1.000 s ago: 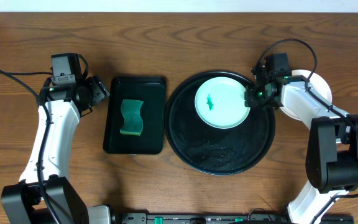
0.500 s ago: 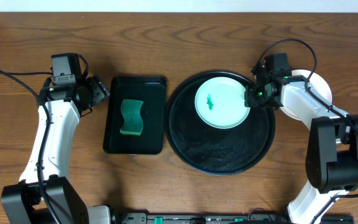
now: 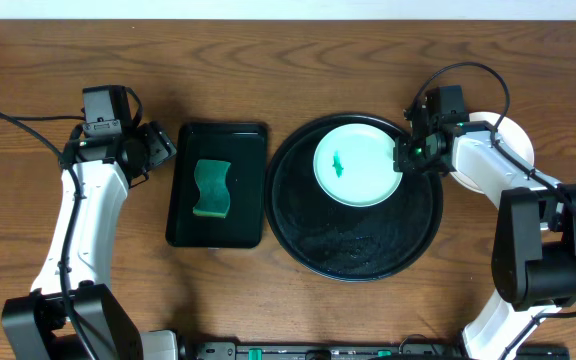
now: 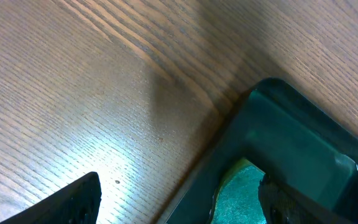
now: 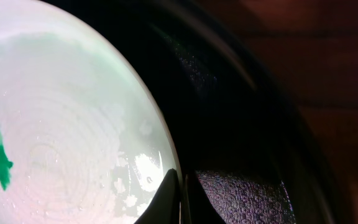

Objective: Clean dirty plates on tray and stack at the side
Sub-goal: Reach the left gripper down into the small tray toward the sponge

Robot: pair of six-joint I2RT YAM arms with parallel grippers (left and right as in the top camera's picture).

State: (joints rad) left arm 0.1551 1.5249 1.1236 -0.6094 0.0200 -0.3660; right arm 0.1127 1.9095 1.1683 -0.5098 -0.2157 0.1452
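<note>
The plate (image 3: 356, 175) sat in the far half of the tray (image 3: 358, 250), with a green smear (image 3: 338, 162) near its middle. My right arm reached in from the right side, elbow folded back towards the near edge and wrist level over the tray's far right rim. The right gripper (image 3: 404, 158) was at the plate's right edge. On the right wrist camera its fingertips (image 5: 166, 194) were drawn narrow, one over the plate's wet face and one on the tray side, pinching the rim between them. Only the tips showed, at the bottom of that view.

A second white plate (image 3: 521, 140) lay on the table (image 3: 268, 60) right of the tray, mostly hidden by the right arm. I couldn't tell whether more than one lay there.

My left arm stood upright at the left. The left gripper (image 3: 158, 145) was spread wide and empty, hanging over bare wood by the far left corner of the rectangular tray (image 3: 180, 200), which held the sponge (image 3: 211, 188).
</note>
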